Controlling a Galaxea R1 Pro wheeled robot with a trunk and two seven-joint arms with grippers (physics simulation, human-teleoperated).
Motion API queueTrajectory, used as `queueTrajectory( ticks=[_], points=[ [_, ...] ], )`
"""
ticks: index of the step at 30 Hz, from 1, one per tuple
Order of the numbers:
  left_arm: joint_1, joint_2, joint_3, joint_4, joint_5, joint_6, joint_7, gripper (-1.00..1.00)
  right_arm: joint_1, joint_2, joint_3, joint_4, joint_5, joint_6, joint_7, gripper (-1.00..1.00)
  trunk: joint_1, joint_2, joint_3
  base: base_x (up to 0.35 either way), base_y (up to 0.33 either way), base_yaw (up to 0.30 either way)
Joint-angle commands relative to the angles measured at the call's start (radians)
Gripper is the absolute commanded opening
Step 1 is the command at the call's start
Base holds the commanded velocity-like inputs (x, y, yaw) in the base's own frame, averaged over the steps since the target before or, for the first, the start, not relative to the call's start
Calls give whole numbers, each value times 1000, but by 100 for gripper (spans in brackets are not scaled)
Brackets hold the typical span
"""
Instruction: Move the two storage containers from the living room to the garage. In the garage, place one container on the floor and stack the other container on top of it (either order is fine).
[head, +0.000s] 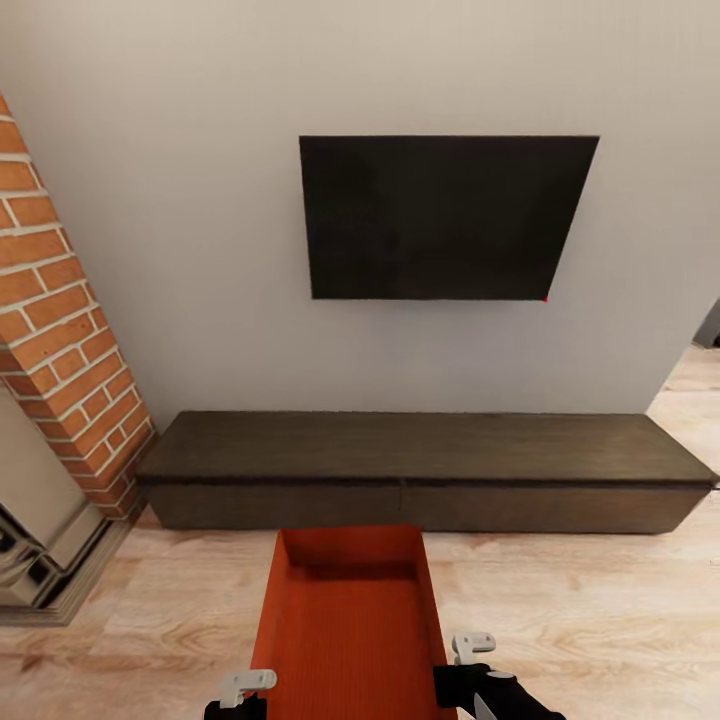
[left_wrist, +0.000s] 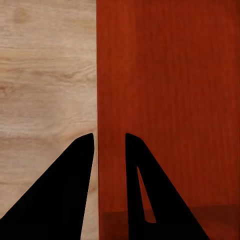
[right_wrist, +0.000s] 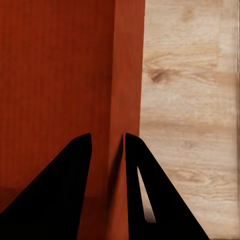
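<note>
Head view: both grippers, left gripper (head: 243, 690) and right gripper (head: 470, 655), have their jaws straddling the long walls of a storage container (head: 350, 620), apparently clamped. The thin rigid plastic looks light. Beyond stand the cabinet (head: 430, 465) and TV (head: 445, 215).

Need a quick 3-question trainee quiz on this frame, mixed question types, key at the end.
1. True or false: the orange-red rectangular open-top plastic bin has something inside it.
2. What does each tool straddle: the left tool and the right tool?
3. Multiple choice: the black wall TV hangs above A) the red brick fireplace, B) the long low dark-brown cabinet, C) a doorway.

Key:
1. False; the part in view shows only its ribbed bottom.
2. One thin side wall of the bin each, one finger inside and one outside, over the light wood plank floor.
3. B.
</note>
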Motion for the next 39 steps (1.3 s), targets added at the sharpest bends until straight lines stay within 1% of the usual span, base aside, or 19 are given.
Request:
queueTrajectory(
  ticks=[1, 39],
  points=[
    [0, 1, -19, 3, 9, -4, 5, -100, -1, -4, 2, -3, 13, 5, -1, -100, 0, -1, -1, 0, 0, -286],
    [0, 2, -19, 3, 9, -4, 5, -100, -1, -2, 2, -3, 13, 5, -1, -100, 0, -1, 13, 0, 0, -285]
  ],
)
